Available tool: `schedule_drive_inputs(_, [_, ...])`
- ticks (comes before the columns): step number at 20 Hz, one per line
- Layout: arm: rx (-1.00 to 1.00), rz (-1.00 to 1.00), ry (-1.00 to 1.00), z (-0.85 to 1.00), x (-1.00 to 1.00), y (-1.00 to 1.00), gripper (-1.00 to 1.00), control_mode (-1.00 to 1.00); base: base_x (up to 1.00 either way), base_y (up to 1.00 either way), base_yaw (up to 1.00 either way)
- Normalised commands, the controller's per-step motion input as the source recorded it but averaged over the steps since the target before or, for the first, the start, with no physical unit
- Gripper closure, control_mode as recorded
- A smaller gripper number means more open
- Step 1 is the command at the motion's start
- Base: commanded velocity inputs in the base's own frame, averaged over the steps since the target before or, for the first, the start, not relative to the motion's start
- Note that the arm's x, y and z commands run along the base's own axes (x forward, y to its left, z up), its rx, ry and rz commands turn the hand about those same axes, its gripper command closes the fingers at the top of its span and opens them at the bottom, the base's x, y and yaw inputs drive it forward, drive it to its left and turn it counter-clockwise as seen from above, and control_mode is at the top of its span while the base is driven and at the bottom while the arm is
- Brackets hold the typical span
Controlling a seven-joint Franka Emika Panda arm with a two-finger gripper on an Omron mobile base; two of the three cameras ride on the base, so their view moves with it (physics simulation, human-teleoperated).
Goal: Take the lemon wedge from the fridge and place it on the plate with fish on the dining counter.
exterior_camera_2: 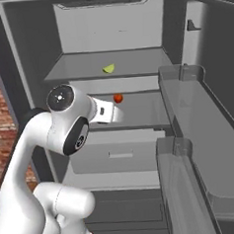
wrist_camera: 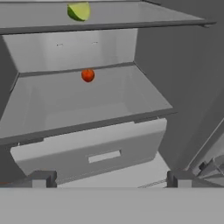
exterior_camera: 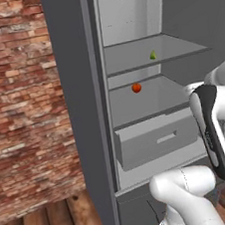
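The fridge (exterior_camera: 84,113) stands open in front of me, its pale grey shelves showing. The lemon wedge (exterior_camera: 153,55) (exterior_camera_2: 108,68) (wrist_camera: 79,11) lies on the upper shelf, tiny and yellow-green. My gripper (wrist_camera: 111,179) is open, with its two fingertips (wrist_camera: 41,178) far apart and nothing between them. It hovers outside the fridge, about level with the lower shelf and well below and short of the wedge. The blue plate with fish and the dining counter are out of view.
A small red-orange round fruit (exterior_camera: 137,87) (exterior_camera_2: 118,98) (wrist_camera: 88,75) sits on the shelf below the wedge. Under it is a shut grey drawer (exterior_camera: 155,139) (wrist_camera: 96,153). The open door's bins (exterior_camera_2: 204,132) stick out on the right. A brick wall (exterior_camera: 17,97) rises left of the fridge.
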Motion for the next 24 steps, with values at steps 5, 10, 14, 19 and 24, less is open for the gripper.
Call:
schedule_drive_inputs(5, [0.00,-0.02,0.00,0.68,0.35,0.13,-1.00,-1.00,0.12,0.01,-0.01])
schedule_drive_inputs(10, [0.00,-0.02,0.00,1.00,0.33,0.25,-1.00,-1.00,0.00,0.00,0.00])
schedule_drive_inputs(14, [0.06,0.00,-0.03,0.50,0.02,0.01,-1.00,-1.00,0.00,0.00,0.00])
schedule_drive_inputs(19, [0.01,-0.04,0.00,0.00,0.16,0.10,-1.00,-1.00,0.00,0.00,0.00])
schedule_drive_inputs(24, [0.00,-0.05,-0.05,0.00,0.18,0.26,-1.00,-1.00,0.00,0.00,0.00])
